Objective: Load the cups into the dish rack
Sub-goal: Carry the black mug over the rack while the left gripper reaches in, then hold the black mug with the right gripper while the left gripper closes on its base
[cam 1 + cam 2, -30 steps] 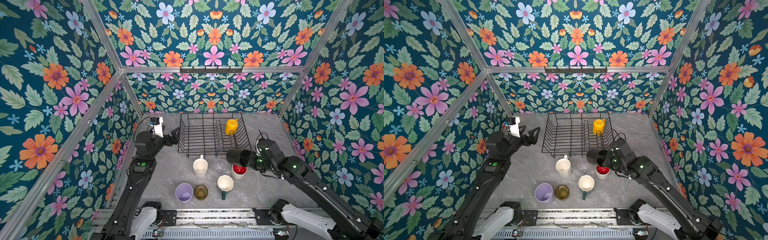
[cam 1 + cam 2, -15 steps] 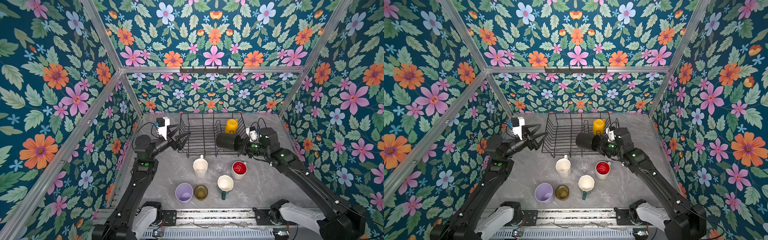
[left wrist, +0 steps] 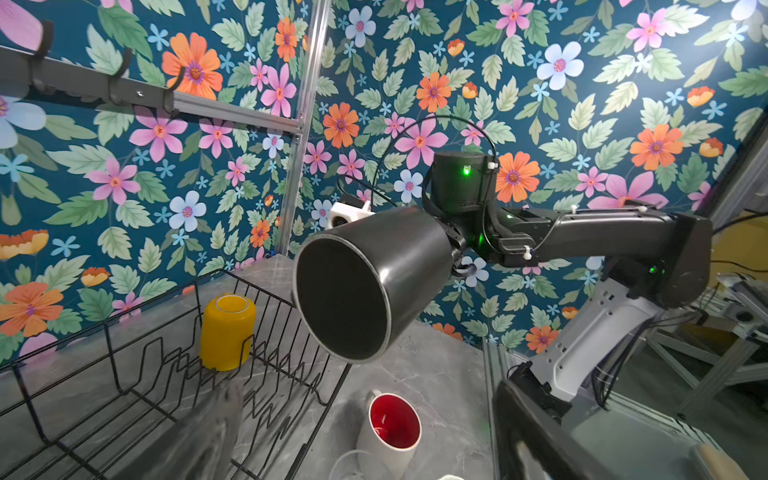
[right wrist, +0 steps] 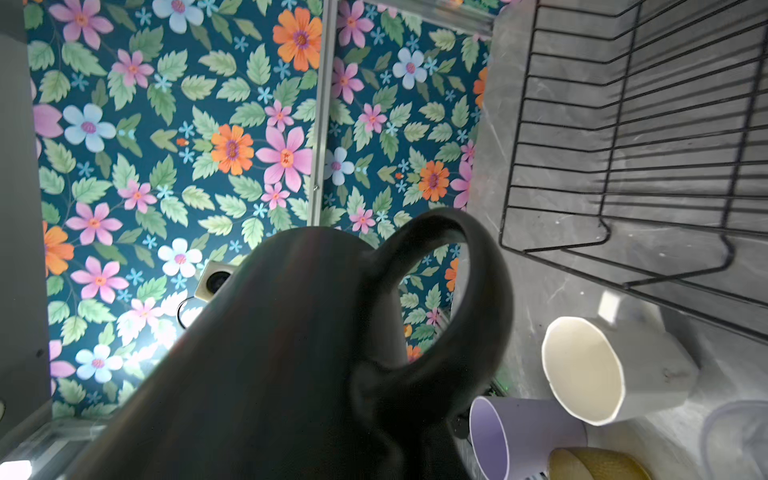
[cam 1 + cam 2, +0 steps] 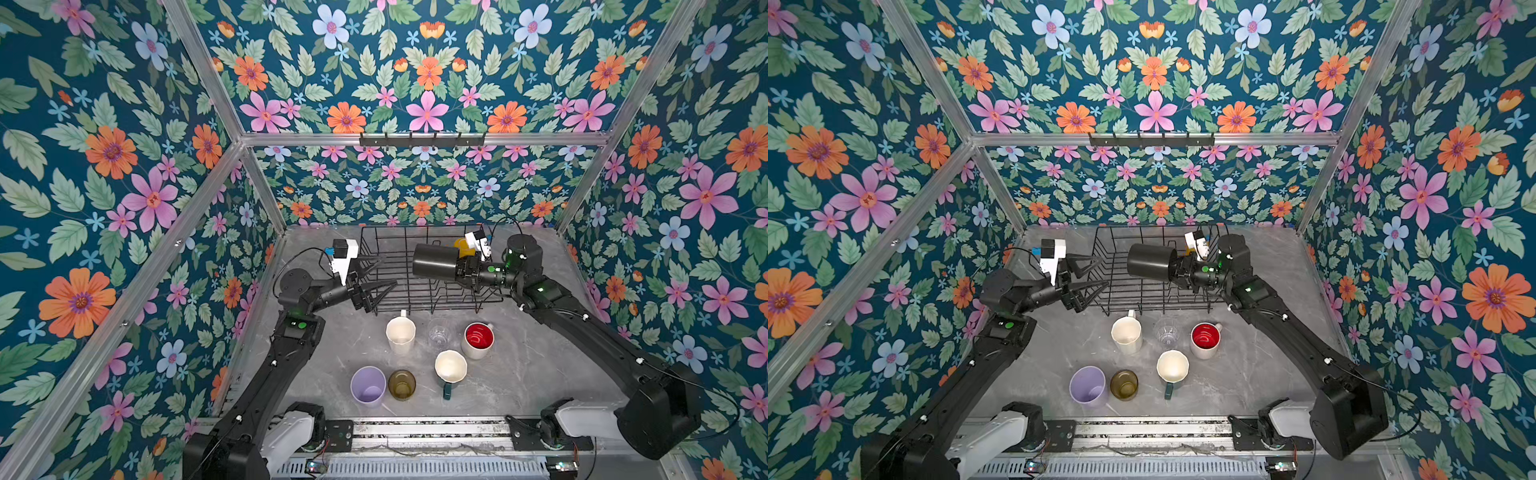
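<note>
My right gripper (image 5: pixel 461 268) (image 5: pixel 1177 270) is shut on the rim of a black mug (image 5: pixel 434 262) (image 5: pixel 1150 262) (image 3: pixel 365 286) (image 4: pixel 270 353). The mug lies sideways in the air above the black wire dish rack (image 5: pixel 415 293) (image 5: pixel 1142 293) (image 3: pixel 124 374) (image 4: pixel 623 166), base pointing left. A yellow mug (image 5: pixel 461 245) (image 3: pixel 226 332) stands upside down at the rack's far right. My left gripper (image 5: pixel 380 274) (image 5: pixel 1102 272) hangs open and empty over the rack's left side, facing the black mug's base.
On the table in front of the rack stand a tall white mug (image 5: pixel 401 334), a clear glass (image 5: pixel 439 332), a red-inside mug (image 5: pixel 478 338), a green mug with white inside (image 5: pixel 450 368), a lilac tumbler (image 5: pixel 368 384) and an olive glass (image 5: pixel 402 384).
My right arm has carried the black mug up from above the table cups to over the rack. The left gripper has swung in over the rack's left side, staying open.
</note>
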